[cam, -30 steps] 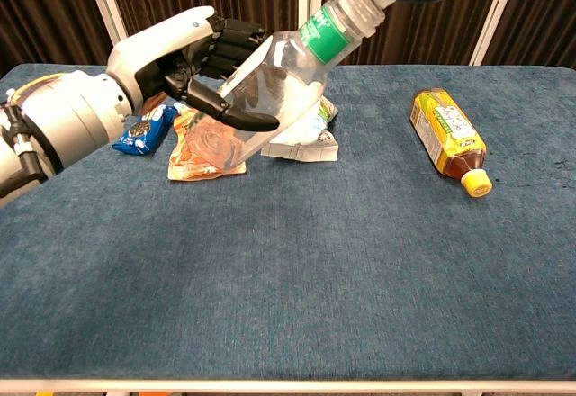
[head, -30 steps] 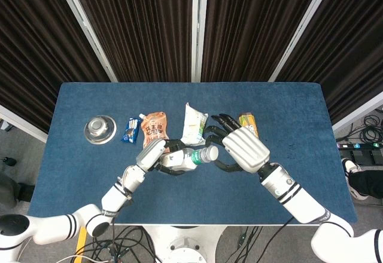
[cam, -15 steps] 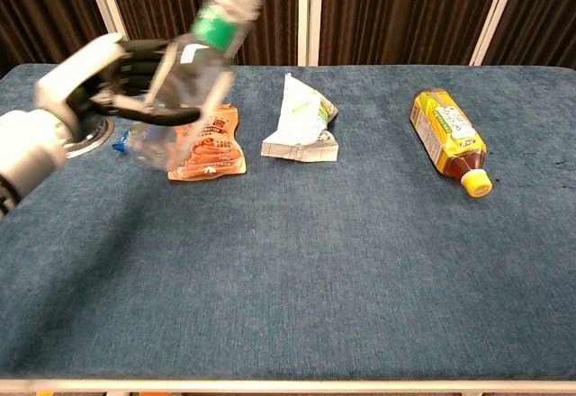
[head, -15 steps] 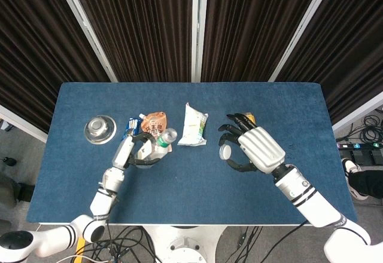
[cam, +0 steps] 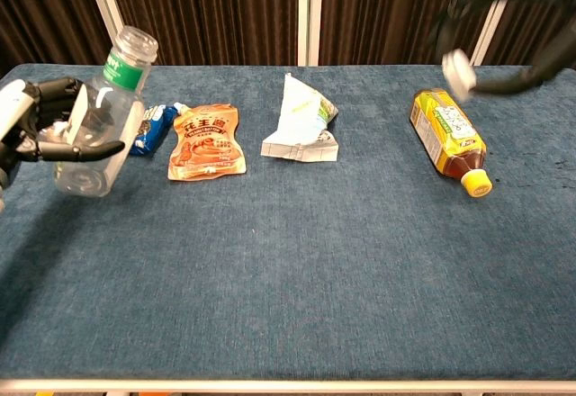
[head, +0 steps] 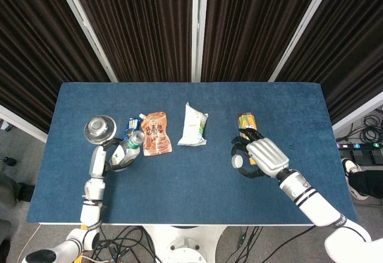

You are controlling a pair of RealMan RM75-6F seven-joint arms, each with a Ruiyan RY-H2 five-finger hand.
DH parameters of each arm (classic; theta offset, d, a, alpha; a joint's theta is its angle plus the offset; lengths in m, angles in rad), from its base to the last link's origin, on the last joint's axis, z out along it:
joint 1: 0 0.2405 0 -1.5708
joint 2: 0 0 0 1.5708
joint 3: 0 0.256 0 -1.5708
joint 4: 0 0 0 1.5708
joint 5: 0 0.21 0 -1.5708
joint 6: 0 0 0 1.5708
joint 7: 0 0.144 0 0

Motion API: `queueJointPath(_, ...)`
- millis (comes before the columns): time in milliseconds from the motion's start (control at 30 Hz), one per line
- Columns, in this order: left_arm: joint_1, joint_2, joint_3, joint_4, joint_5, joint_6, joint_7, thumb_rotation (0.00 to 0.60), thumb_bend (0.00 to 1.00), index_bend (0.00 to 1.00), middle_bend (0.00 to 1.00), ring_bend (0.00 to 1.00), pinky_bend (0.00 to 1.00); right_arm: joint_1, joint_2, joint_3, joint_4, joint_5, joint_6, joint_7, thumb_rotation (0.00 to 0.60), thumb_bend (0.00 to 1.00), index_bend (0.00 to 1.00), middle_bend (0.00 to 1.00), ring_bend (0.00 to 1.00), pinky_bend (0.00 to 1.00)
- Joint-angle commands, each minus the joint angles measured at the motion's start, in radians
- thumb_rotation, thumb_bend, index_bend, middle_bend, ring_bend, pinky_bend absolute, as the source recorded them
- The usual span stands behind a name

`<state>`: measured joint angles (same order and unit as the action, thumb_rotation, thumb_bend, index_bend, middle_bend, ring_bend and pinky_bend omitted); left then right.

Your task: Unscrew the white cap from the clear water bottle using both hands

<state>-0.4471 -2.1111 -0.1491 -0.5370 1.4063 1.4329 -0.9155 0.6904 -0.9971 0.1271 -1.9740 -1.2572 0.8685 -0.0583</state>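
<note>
The clear water bottle (cam: 101,126) with a green label has an open neck, no cap on it. My left hand (cam: 40,130) grips it at the far left of the table, tilted slightly right; in the head view the bottle (head: 128,151) and left hand (head: 108,158) sit just below the steel bowl. The white cap (cam: 457,70) is pinched in my right hand (cam: 513,36), blurred, above the yellow tea bottle. Seen from the head view, the cap (head: 239,161) lies against the fingers of the right hand (head: 257,158).
A steel bowl (head: 99,128), a blue snack pack (cam: 155,128), an orange pouch (cam: 206,141) and a white packet (cam: 301,119) lie across the back of the blue table (cam: 297,270). A yellow tea bottle (cam: 450,139) lies at the right.
The hands have drawn apart. My left hand carried the uncapped bottle leftward to the table's left side. My right hand moved right and down with the cap.
</note>
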Motion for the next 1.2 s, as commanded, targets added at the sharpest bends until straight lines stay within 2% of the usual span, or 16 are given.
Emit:
queueJointPath(33, 0.000, -0.010, 0.002, 0.009, 0.010, -0.002, -0.007, 0.600, 0.09, 0.53, 0.49, 0.44, 0.34, 0.032, -0.101, -0.034, 0.090, 0.060, -0.054, -0.080, 0.600, 0.33, 0.49, 0.22, 0.00, 0.02)
queueJointPath(267, -0.001, -0.006, 0.011, 0.012, 0.020, -0.040, 0.013, 0.600, 0.08, 0.53, 0.49, 0.44, 0.32, 0.078, -0.289, -0.065, 0.258, 0.152, -0.081, -0.221, 0.600, 0.33, 0.49, 0.20, 0.00, 0.00)
queueJointPath(333, -0.002, 0.004, 0.012, 0.002, 0.020, -0.056, 0.030, 0.600, 0.08, 0.53, 0.49, 0.44, 0.31, 0.091, -0.332, -0.073, 0.298, 0.177, -0.084, -0.261, 0.600, 0.32, 0.46, 0.19, 0.00, 0.00)
queueJointPath(567, -0.010, 0.081, 0.055, -0.055, 0.056, -0.103, 0.199, 0.600, 0.08, 0.53, 0.49, 0.42, 0.29, 0.112, -0.431, -0.091, 0.388, 0.239, -0.082, -0.347, 0.600, 0.25, 0.30, 0.15, 0.00, 0.00)
queueJointPath(633, -0.013, 0.117, 0.066, -0.096, 0.062, -0.125, 0.264, 0.600, 0.08, 0.53, 0.49, 0.42, 0.29, 0.118, -0.443, -0.093, 0.402, 0.266, -0.091, -0.361, 0.600, 0.20, 0.20, 0.13, 0.00, 0.00)
queueJointPath(667, -0.014, 0.134, 0.072, -0.116, 0.066, -0.135, 0.296, 0.600, 0.08, 0.53, 0.49, 0.42, 0.29, 0.121, -0.444, -0.093, 0.404, 0.276, -0.094, -0.364, 0.600, 0.18, 0.11, 0.11, 0.00, 0.00)
queueJointPath(767, -0.022, 0.196, 0.088, -0.191, 0.080, -0.157, 0.403, 0.600, 0.08, 0.53, 0.49, 0.42, 0.28, 0.118, -0.424, -0.072, 0.382, 0.283, -0.081, -0.338, 0.600, 0.16, 0.00, 0.10, 0.00, 0.00)
queueJointPath(1000, -0.063, 0.355, 0.125, -0.393, 0.104, -0.260, 0.667, 0.600, 0.08, 0.53, 0.48, 0.40, 0.27, 0.054, -0.242, 0.024, 0.245, 0.194, 0.023, -0.159, 0.600, 0.14, 0.00, 0.10, 0.00, 0.00)
queueJointPath(1200, -0.098, 0.420, 0.122, -0.521, 0.053, -0.389, 0.825, 0.600, 0.07, 0.52, 0.46, 0.37, 0.24, -0.002, -0.117, 0.045, 0.188, 0.160, 0.062, -0.061, 0.600, 0.14, 0.00, 0.10, 0.00, 0.00)
